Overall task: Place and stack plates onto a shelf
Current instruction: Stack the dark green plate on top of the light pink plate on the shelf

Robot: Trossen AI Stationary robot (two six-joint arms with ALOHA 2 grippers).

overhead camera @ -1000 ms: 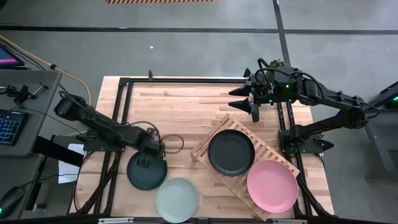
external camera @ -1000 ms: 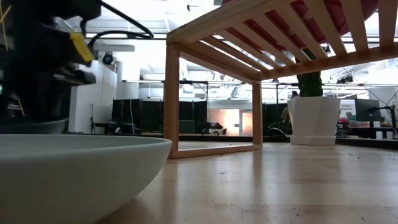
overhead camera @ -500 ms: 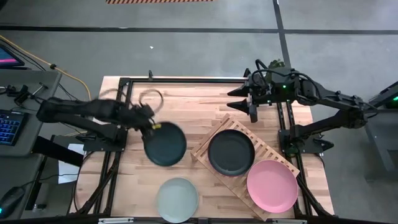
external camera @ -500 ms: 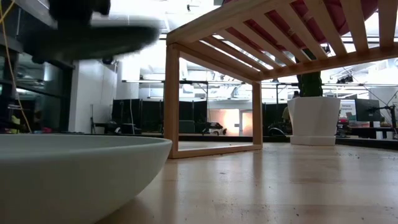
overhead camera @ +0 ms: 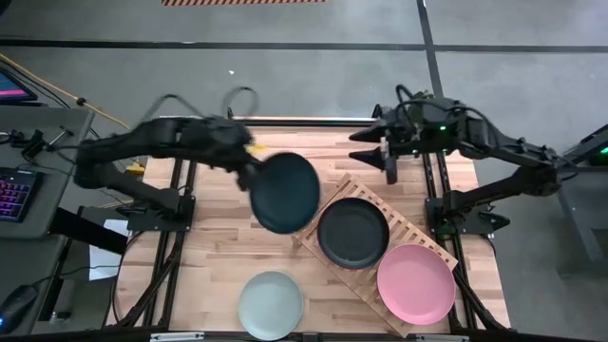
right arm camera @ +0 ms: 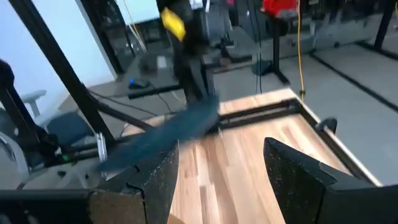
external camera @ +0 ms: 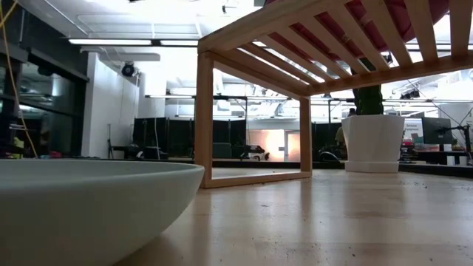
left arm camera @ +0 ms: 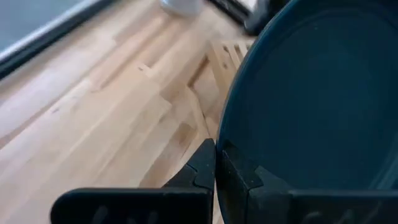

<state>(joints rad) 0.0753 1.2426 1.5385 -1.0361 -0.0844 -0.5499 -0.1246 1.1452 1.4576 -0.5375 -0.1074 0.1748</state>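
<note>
1. Risk: the left gripper (left arm camera: 216, 163), pinching only the rim of the round matte dark teal plate (overhead camera: 284, 193) above the slatted wooden shelf's (overhead camera: 414, 235) left end, could let it tilt and slip.
2. Right gripper (overhead camera: 389, 168), spread, waits near the far worktop edge.
3. Count: four plates visible, namely teal, black plate (overhead camera: 353, 233), pink plate (overhead camera: 416, 282), mint plate (overhead camera: 271, 304); one shelf.

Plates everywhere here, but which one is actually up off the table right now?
The dark teal plate, pinched at its rim by the left gripper. The black plate and pink plate lie on the slatted shelf; the mint plate sits on the tabletop.
</note>
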